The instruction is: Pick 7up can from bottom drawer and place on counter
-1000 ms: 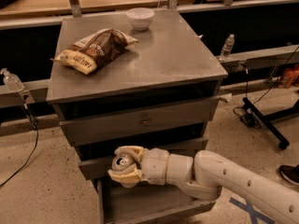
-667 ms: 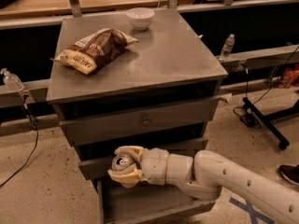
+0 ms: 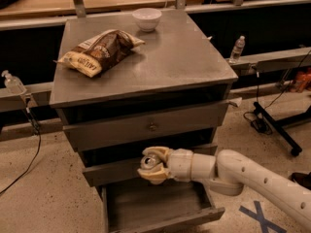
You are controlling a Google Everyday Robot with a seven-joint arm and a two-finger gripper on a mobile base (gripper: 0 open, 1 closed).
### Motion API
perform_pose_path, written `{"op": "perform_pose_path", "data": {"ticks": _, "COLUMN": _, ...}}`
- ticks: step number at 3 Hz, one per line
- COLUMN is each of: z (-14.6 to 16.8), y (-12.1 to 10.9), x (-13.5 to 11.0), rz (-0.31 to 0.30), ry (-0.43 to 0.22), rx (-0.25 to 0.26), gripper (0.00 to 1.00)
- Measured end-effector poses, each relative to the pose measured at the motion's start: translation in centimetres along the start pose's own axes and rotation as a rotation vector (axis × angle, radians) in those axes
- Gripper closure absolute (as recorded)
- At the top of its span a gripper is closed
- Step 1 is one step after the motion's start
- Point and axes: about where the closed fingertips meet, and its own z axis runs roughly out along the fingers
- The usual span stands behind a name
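Observation:
My gripper (image 3: 151,164) is shut on the 7up can (image 3: 148,161), a small silvery can with its pull-tab top facing up. It holds the can in the air above the open bottom drawer (image 3: 160,207), in front of the middle drawer front. The bottom drawer is pulled out and its plank-like floor shows nothing lying on it. The counter (image 3: 165,62), the grey top of the cabinet, lies well above the gripper. My white arm reaches in from the lower right.
A brown chip bag (image 3: 99,51) lies on the counter's left part and a white bowl (image 3: 147,18) at its back edge. A clear water bottle (image 3: 236,49) stands on a ledge at the right. A black stand base (image 3: 274,127) is on the floor right.
The gripper with the can has sunk slightly and shifted a little right above the open drawer; otherwise nothing has moved.

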Motion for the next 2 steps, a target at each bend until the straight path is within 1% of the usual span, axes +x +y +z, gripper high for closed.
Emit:
{"op": "perform_pose_path", "data": {"ticks": 1, "z": -1.30, "y": -1.87, "x": 3.42, "rz": 0.006, "ry": -0.067, "rx": -0.027, "gripper": 1.00}}
{"op": "perform_pose_path", "data": {"ticks": 2, "z": -2.27, "y": -1.68, "x": 4.25, "rz": -0.011, "ry": -0.178, "rx": -0.098, "gripper": 1.00}}
